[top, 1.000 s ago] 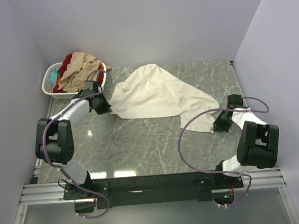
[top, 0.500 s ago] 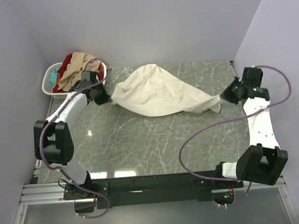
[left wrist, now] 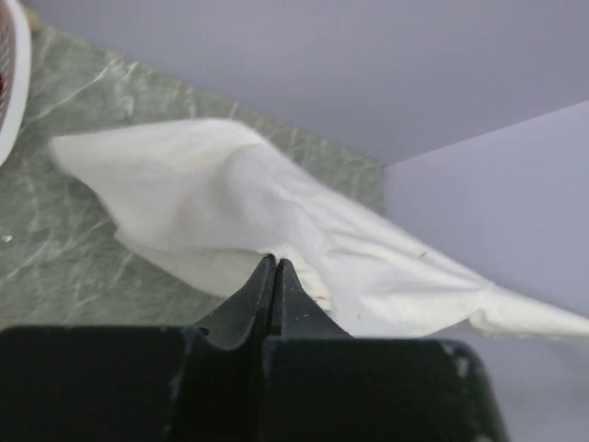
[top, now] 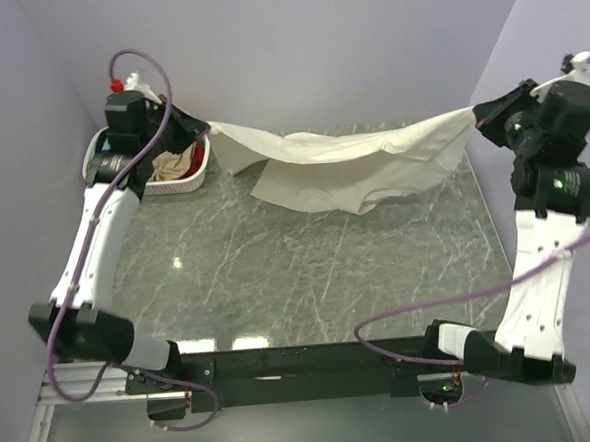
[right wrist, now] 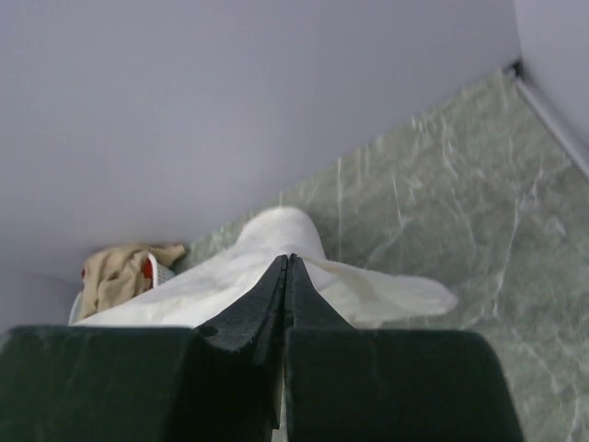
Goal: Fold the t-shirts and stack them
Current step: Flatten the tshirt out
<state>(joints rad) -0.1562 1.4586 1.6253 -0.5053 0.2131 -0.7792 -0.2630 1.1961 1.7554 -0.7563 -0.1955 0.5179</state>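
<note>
The large cream-white t-shirt [top: 352, 162] hangs stretched in the air between my two grippers, sagging in the middle above the far half of the table. My left gripper [top: 205, 128] is shut on its left end, raised near the basket. My right gripper [top: 476, 113] is shut on its right end, raised by the right wall. The shirt also shows in the left wrist view [left wrist: 276, 212] and in the right wrist view [right wrist: 267, 258], pinched at the closed fingertips. A tan-beige t-shirt [top: 171, 166] and a bit of red cloth [top: 199, 152] lie in the basket.
The white slotted laundry basket [top: 163, 184] stands at the far left corner, partly hidden by my left arm. The green marble table [top: 308, 270] lies below. Lilac walls close the back and both sides.
Both arms have risen and spread apart, lifting the cream-white shirt off the table and pulling it taut between them. Earlier it lay crumpled on the table.
</note>
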